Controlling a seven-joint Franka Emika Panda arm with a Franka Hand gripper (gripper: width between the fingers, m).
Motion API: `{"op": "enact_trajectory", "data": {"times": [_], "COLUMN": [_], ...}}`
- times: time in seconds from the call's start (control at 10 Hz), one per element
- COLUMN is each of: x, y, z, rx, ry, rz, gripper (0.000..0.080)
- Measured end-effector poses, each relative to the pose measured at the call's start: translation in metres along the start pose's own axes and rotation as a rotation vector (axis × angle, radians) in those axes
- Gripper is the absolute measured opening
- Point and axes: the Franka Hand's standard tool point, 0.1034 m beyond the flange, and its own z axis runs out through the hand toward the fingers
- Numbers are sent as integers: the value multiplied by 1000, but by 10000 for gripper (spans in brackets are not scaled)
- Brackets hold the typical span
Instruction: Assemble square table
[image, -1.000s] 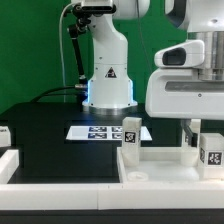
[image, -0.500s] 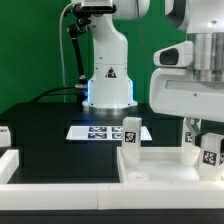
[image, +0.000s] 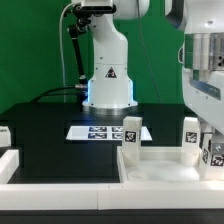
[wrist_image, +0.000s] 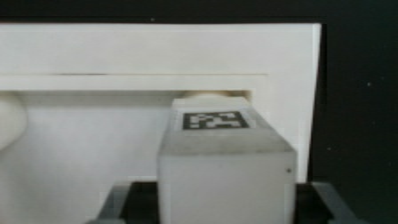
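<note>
gripper (wrist_image: 226, 208) clamped on leg (wrist_image: 224, 155), near rim of square top (image: 160, 172), black table (image: 50, 140) at exterior view's left

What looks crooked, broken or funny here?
Nothing stands out. The white plastic square table top lies flat. A short chunky white tagged leg and a second white leg stand upright at its rim. The jaws hold a third white leg, and it is upright too.
</note>
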Motion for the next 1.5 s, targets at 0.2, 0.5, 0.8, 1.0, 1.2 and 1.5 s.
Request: {"op": "enact_trajectory", "data": {"times": [0.2, 0.5, 0.8, 1.0, 1.2, 1.5], "x": [0, 0, -9, -14, -12, -15], "y": [2, 4, 8, 9, 9, -3], "z": [0, 1, -6, -5, -5, -10], "rx": [30, 31, -38, -45, -53, 55], "ry": [5, 0, 68, 85, 83, 82], "rz": [194, 210, -195, -452, -607, -868], "gripper": [291, 291, 609, 644, 649, 649]}}
